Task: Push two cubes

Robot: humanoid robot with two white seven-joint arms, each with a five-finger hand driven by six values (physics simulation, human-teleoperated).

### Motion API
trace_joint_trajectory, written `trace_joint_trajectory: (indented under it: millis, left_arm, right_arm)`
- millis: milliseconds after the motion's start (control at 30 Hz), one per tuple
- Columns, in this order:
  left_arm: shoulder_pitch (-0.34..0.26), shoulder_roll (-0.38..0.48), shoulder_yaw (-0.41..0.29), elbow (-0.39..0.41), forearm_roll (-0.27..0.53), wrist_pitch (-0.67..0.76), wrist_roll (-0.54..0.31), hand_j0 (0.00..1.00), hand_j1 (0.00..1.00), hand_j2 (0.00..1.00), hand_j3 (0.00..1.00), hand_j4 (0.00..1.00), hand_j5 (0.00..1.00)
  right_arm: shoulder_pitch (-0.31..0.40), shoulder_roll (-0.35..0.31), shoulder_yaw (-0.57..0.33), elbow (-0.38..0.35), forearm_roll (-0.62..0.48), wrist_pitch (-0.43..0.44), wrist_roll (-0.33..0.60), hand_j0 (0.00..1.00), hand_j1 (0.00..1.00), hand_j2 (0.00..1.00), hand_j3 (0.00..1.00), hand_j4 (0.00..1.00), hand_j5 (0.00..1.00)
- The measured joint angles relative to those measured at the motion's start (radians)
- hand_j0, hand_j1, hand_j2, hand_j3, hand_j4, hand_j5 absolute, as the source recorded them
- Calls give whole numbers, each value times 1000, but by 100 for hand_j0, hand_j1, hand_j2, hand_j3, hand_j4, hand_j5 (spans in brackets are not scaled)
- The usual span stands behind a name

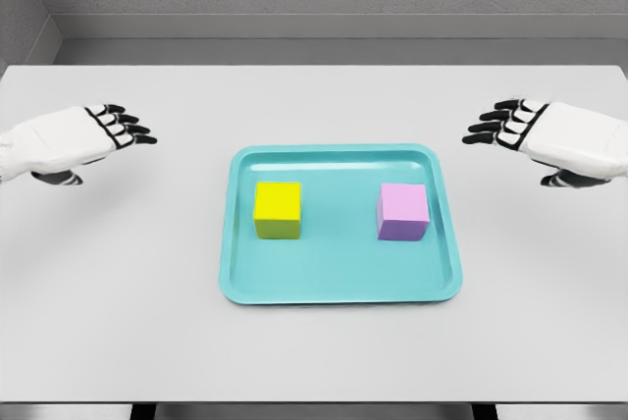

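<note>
The left hand (83,138) is hovering over the left side of the desk (314,351), its fingers (126,126) loosely extended toward the middle and holding nothing; the right hand (549,138) is mirroring it over the right side, fingers likewise relaxed and empty. Both are sitting well apart from the work, outside the teal tray (339,288) that is lying flat in the middle of the desk. Inside that tray the yellow cube (278,206) is resting on the left half and the pink cube (402,209) on the right half, upright and apart from each other, neither touching the tray's walls. No push looks started yet. The likeliest trouble, as I judge it, is the raised rim: a hand sweeping in low from the side could be catching the tray's edge and dragging the whole tray instead of a cube. A push landing high on a cube could be tipping it rather than sliding it, and an off-centre contact could be spinning it aside. Nothing else is lying on the desk between hands and tray, so the rim is the only obstacle.
</note>
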State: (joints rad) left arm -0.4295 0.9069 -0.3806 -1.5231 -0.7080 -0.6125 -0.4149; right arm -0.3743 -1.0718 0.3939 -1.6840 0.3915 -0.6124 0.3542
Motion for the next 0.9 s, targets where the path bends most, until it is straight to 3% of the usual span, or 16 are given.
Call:
trace_joint_trajectory:
  millis: [67,133,233,333,400,533,900]
  left_arm:
    - [0,-3,-7,-3,-2,0,-14,100,100,100,100,100,100]
    - [-40,-13,-31,-2,-12,0,-25,100,100,100,100,100,100]
    - [-64,-36,-70,2,-45,0,-37,82,82,82,82,82,82]
    - [-114,-66,-121,5,-80,0,-53,73,73,73,73,73,73]
    - [-120,-88,-146,8,-90,0,-66,73,73,73,73,73,73]
    - [-150,-129,-194,8,-98,0,-87,73,73,73,73,73,73]
    - [-156,-184,-251,-53,-86,0,-94,74,74,74,74,74,74]
  right_arm:
    - [0,14,1,8,-1,0,26,100,100,100,100,100,100]
    - [-3,23,1,10,-15,0,-2,100,100,100,100,100,100]
    - [-9,32,22,10,-19,0,-69,100,100,100,100,100,100]
    - [-9,33,34,13,58,0,-90,100,100,100,100,100,100]
    - [-78,27,32,17,104,1,-49,94,94,94,94,94,94]
    - [-78,24,38,34,144,0,91,74,74,74,74,74,74]
    - [-84,46,103,112,89,-1,140,65,65,65,65,65,65]
